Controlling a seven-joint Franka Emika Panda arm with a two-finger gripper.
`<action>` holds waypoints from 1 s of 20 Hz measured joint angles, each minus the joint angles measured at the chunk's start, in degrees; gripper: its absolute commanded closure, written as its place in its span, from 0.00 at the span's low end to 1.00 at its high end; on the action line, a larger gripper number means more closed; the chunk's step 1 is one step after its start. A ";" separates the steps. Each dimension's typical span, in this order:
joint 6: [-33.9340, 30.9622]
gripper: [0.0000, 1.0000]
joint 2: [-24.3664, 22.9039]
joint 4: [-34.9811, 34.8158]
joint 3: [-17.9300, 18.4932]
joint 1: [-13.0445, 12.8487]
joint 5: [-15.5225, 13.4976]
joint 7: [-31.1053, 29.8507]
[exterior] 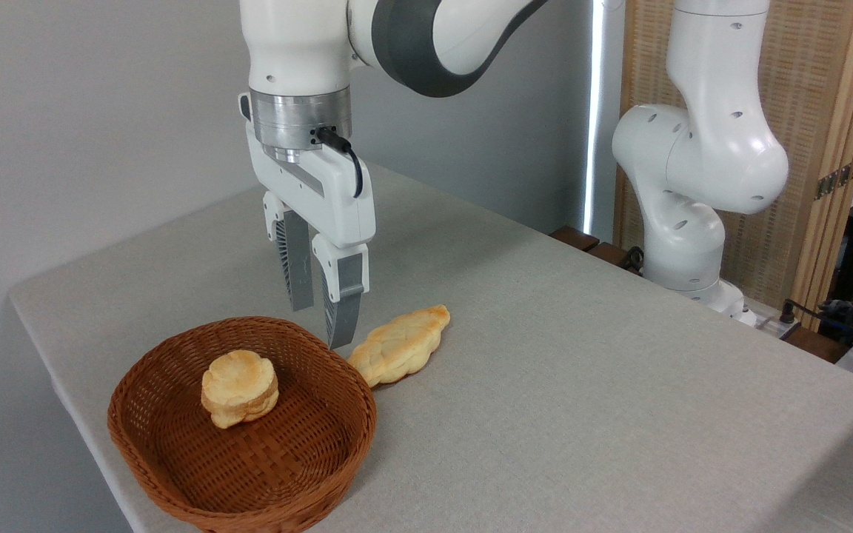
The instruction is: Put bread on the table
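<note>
A: What do we have in the basket [175, 437]?

B: We see one thing in it only: the bread [240, 388], a small round bun with a scalloped edge and a toasted top. It rests on the woven floor of the brown wicker basket, a little toward the back left, and it looks slightly tilted.

A: And beside the basket?

B: We find a longer braided loaf [400, 344] lying flat on the table [582, 355], just beside the basket's right rear rim. We cannot tell whether its near end touches the wicker.

A: Where do we place the gripper [320, 323]?

B: We see it hanging above the basket's back rim, pointing down, between the bun and the loaf. Its two grey fingers [343, 307] stand wide apart, with an open gap between them, and we see nothing held there. It touches neither piece of bread.

A: So the bun is off the cloth?

B: Yes, we see it inside the basket, which itself stands near the front left corner of the grey-covered table. The arm's white base [682, 252] rises at the far right edge.
</note>
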 measured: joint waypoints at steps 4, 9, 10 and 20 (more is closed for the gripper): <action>0.00 0.00 -0.01 0.28 0.43 0.01 0.00 0.00; 0.00 0.00 -0.01 0.48 0.68 0.01 0.00 0.00; 0.00 0.00 -0.01 0.48 0.68 0.00 0.00 0.00; -0.62 0.00 0.78 0.42 0.07 -0.77 0.00 0.01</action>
